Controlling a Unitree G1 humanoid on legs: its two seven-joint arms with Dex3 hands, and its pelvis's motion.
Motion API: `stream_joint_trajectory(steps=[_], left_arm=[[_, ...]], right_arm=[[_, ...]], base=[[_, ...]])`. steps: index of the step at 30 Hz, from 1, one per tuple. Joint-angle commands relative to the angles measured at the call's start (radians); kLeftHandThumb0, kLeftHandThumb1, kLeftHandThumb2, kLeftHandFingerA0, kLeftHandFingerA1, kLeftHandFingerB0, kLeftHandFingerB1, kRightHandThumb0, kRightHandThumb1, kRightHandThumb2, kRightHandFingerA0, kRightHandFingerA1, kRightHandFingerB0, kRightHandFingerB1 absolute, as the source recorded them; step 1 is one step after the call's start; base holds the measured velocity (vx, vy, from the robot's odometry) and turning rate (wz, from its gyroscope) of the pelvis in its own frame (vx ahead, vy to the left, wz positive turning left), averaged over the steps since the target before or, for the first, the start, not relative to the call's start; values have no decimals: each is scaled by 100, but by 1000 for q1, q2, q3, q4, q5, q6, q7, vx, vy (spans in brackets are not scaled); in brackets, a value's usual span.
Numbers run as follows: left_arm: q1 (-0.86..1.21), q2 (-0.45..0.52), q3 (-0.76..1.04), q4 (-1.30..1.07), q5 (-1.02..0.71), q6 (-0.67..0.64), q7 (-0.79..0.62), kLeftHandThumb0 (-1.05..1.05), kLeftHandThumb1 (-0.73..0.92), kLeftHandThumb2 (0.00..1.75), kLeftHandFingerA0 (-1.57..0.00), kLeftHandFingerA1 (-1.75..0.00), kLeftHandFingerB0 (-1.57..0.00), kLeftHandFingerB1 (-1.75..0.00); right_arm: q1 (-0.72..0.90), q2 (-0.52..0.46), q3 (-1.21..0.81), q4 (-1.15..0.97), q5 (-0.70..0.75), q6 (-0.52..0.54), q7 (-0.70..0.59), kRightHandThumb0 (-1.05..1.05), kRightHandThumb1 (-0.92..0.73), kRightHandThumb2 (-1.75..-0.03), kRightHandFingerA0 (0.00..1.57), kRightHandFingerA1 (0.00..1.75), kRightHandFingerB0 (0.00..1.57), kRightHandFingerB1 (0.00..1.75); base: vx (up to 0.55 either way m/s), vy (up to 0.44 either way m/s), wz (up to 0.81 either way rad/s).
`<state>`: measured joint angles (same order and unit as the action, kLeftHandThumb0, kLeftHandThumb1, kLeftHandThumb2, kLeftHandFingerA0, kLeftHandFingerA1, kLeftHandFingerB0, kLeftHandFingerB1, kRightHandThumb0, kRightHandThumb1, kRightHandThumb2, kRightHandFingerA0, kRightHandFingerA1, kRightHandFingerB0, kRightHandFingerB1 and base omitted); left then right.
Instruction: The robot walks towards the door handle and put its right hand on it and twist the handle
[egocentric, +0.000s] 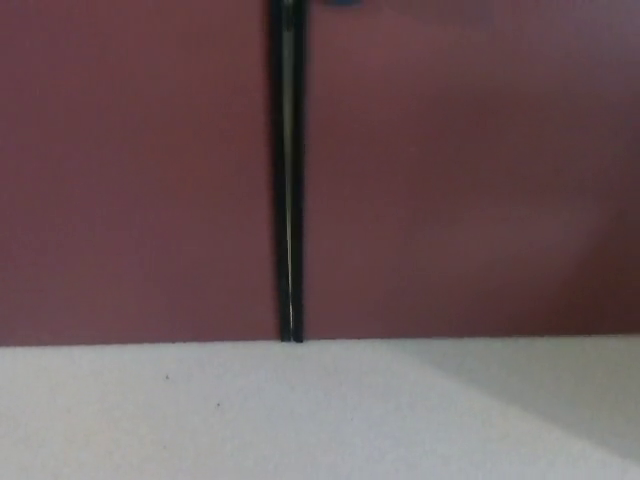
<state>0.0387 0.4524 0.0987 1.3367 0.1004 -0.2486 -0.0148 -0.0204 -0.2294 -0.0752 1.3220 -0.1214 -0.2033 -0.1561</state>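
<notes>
Two dark red door leaves fill the head view, the left door (135, 170) and the right door (460, 170), meeting at a narrow black gap (290, 170) that runs from the top edge down to the floor. A small dark shape (340, 3) shows at the very top edge just right of the gap; it is too cut off to identify. No door handle is clearly visible. Neither of my hands nor any arm appears in the picture.
Pale grey floor (200, 420) lies along the bottom, meeting the doors in a straight line. A darker shadow wedge (560, 400) crosses the floor at the lower right.
</notes>
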Motion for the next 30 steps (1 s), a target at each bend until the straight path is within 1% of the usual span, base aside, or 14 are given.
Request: stream_joint_trajectory(steps=[1, 5, 6, 9, 10, 13, 21, 26, 30], left_arm=[[1, 3, 2, 3, 8, -1, 1, -40, 17, 109, -74, -116, -53, -99], [13, 2, 5, 2, 5, -8, -3, -41, 17, 109, -74, -116, -53, -100], [18, 2, 6, 2, 5, -9, -4, -40, 17, 109, -72, -117, -53, -100], [17, 2, 4, 2, 6, -6, -2, -41, 17, 109, -71, -117, -53, -100], [17, 2, 5, 2, 6, -6, -2, -41, 17, 109, -71, -117, -53, -100], [11, 6, 8, 3, 4, 1, -7, -40, 17, 108, -71, -116, -54, -100], [-4, 0, -1, 3, 14, 1, 6, -41, 17, 109, -73, -116, -55, -101], [-4, 0, 1, 2, 8, 2, -6, -41, 18, 108, -75, -115, -57, -100], [-1, 2, 7, 1, 2, -1, -9, -42, 18, 107, -76, -115, -57, -100]], right_arm=[[5, 10, 3, -9, -1, 15, 1, -12, -72, -60, 70, 60, 46, 42], [14, 11, 7, -12, -4, 14, 2, -11, -73, -61, 69, 60, 46, 42], [18, 11, 7, -12, -3, 13, 4, -10, -73, -61, 69, 60, 46, 42], [17, 12, 7, -12, -1, 13, 10, -10, -73, -61, 69, 60, 46, 42], [17, 12, 7, -12, -1, 13, 10, -10, -73, -61, 69, 60, 46, 42], [11, 16, 11, -12, -3, 16, 16, -10, -73, -60, 69, 59, 46, 42], [12, 7, 8, -10, -2, 17, 28, -10, -72, -60, 70, 59, 46, 42], [11, 5, 14, -9, -8, 25, 36, -11, -71, -60, 70, 58, 46, 42], [0, 10, 11, -10, -2, 34, 40, -11, -71, -60, 70, 58, 46, 42]], base=[[0, 0, 0], [16, -9, -3], [0, 0, 0], [135, 145, 0], [276, 370, 7], [160, -147, 5], [202, 64, 6], [254, -54, 6], [256, -177, 5]])
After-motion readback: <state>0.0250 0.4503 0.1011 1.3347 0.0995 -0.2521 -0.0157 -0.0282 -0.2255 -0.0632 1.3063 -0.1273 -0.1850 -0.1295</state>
